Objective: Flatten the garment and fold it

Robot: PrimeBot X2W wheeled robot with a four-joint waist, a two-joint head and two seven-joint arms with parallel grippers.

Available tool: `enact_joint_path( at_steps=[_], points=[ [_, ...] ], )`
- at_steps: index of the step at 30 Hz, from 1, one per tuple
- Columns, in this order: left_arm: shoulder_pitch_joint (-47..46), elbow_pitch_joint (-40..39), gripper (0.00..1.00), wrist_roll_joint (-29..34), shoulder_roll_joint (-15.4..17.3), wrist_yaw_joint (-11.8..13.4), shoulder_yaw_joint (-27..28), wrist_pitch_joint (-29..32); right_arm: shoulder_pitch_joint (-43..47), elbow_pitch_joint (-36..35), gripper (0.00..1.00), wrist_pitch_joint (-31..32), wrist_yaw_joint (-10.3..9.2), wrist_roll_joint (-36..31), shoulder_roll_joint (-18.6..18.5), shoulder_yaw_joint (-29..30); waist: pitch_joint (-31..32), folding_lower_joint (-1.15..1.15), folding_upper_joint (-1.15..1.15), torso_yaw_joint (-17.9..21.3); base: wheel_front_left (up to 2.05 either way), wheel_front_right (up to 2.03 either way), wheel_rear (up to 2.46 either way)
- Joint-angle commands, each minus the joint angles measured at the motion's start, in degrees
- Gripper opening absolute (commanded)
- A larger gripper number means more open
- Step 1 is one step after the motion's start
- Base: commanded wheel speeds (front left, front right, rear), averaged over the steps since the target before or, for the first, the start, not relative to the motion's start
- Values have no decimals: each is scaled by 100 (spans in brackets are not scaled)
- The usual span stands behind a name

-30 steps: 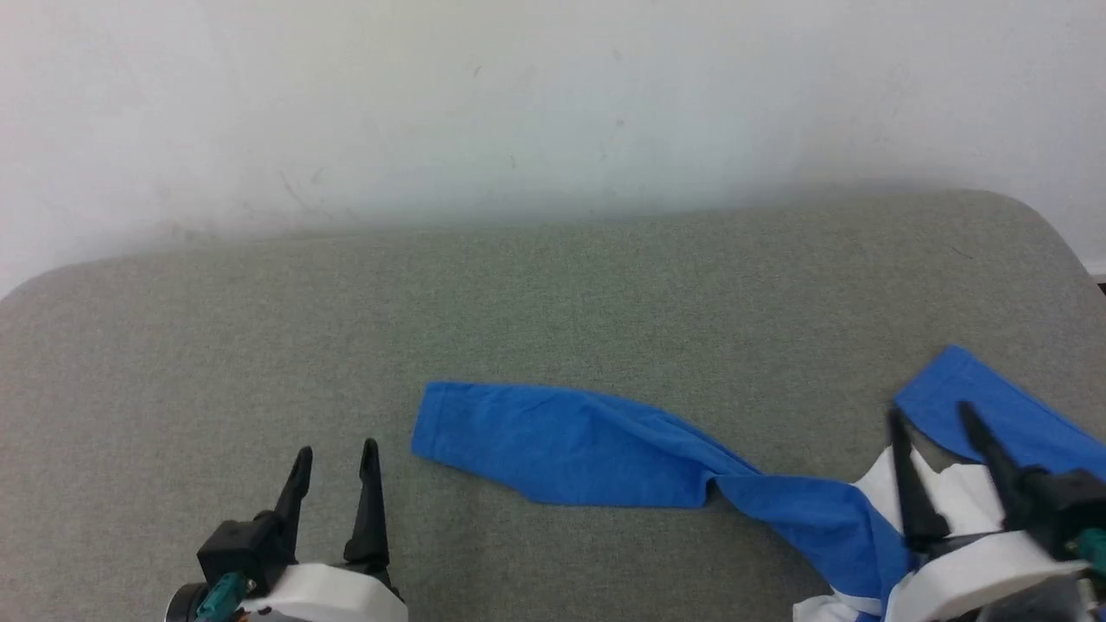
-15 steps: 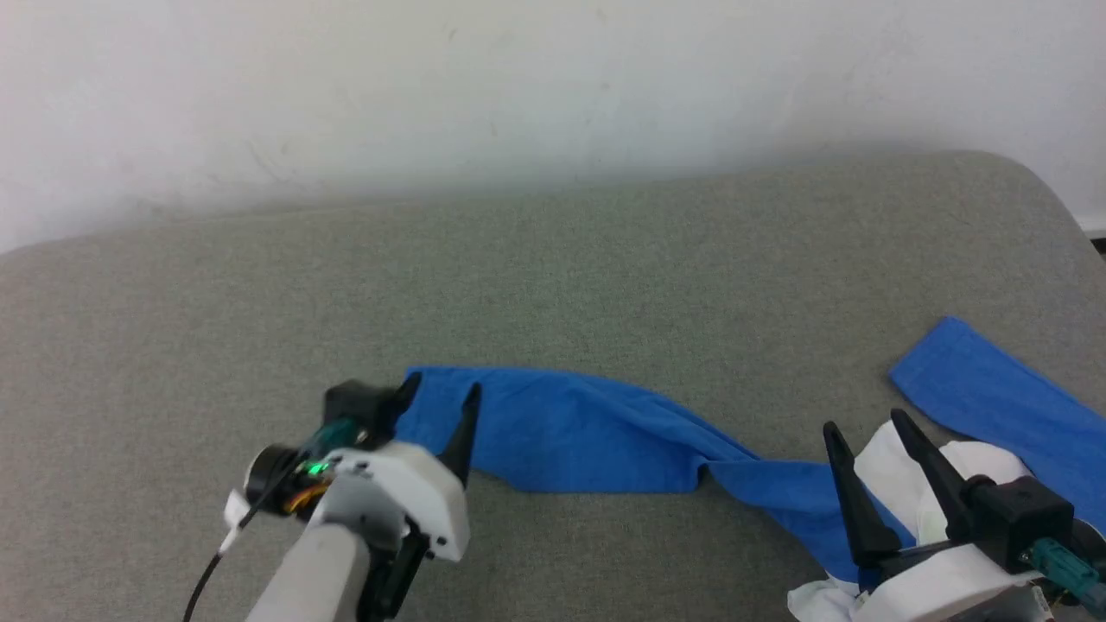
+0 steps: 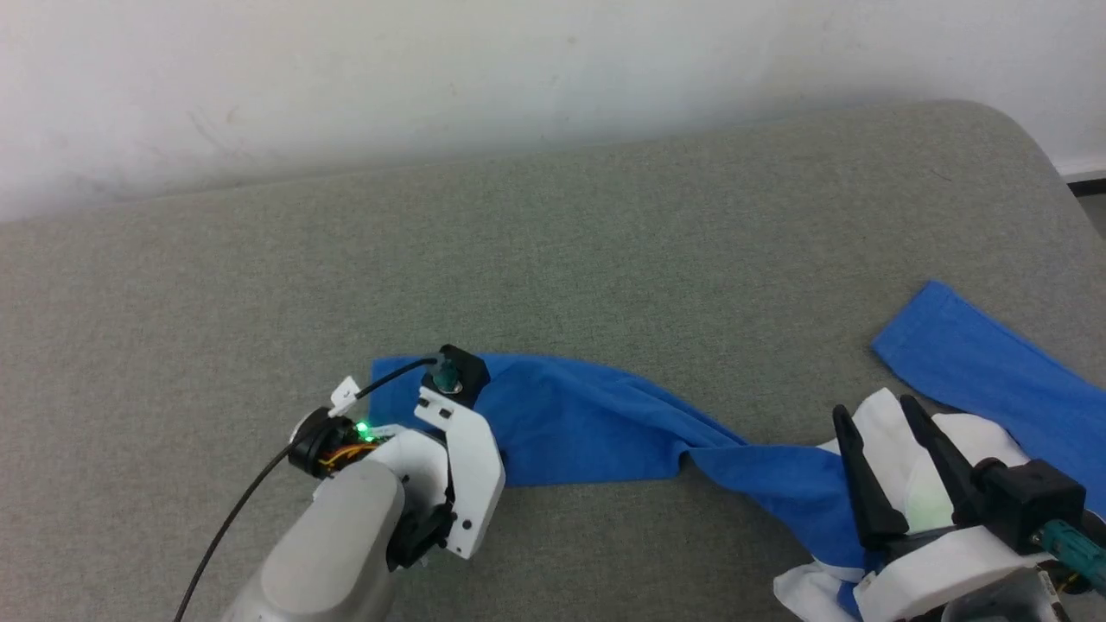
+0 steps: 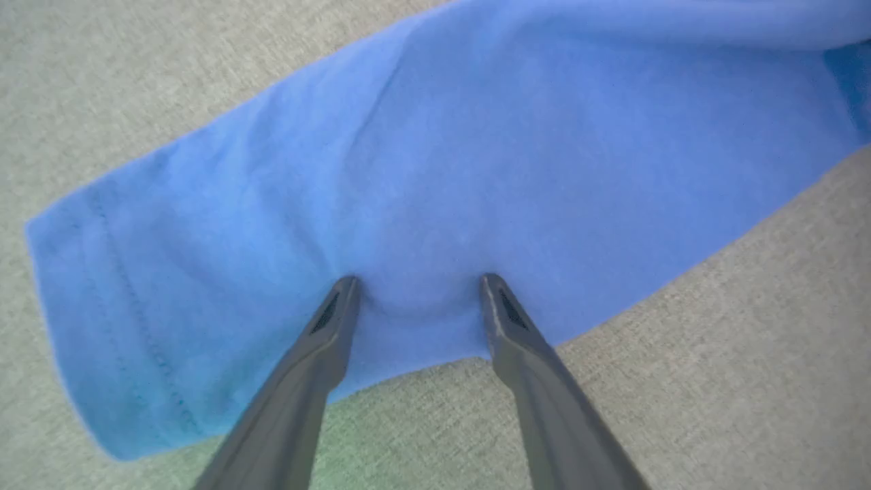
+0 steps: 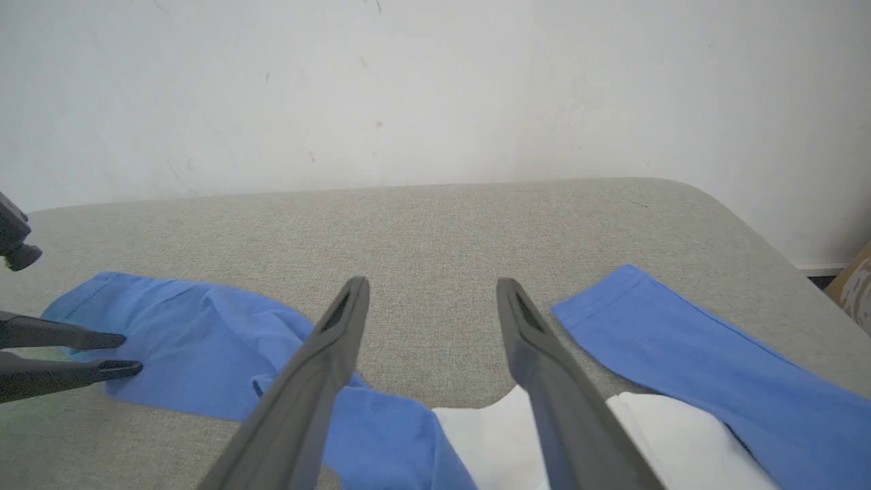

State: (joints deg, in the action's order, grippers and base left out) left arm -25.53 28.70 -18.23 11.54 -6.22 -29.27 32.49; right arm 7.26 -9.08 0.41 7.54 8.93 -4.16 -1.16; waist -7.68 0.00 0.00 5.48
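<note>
1. The garment (image 3: 596, 423) lies rumpled on the right side of the grey tabletop (image 3: 553, 259); one blue sleeve stretches out to the left
2. Left tool (image 4: 418, 286) spread wide; both tips press on that sleeve near its cuff
3. Right tool (image 3: 873, 410) spread too, over the white body

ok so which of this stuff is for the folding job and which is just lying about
Job: shirt; left gripper, open, tips on the sleeve; right gripper, open, above the shirt.
Just there: table; wall.
</note>
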Motion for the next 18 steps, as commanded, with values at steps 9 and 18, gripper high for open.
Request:
enact_joint_path(
  at_steps=[9,18],
  points=[
    [100,-504,0,-290,441,33,-50,-1038,-33,-14,100,-71,-5,55,73,143,174,0,0,-146,0,0,0],
    [1451,-2609,0,-614,1513,1588,1735,-1569,158,-150,100,-97,-5,84,111,293,245,0,0,-546,0,0,0]
  ],
)
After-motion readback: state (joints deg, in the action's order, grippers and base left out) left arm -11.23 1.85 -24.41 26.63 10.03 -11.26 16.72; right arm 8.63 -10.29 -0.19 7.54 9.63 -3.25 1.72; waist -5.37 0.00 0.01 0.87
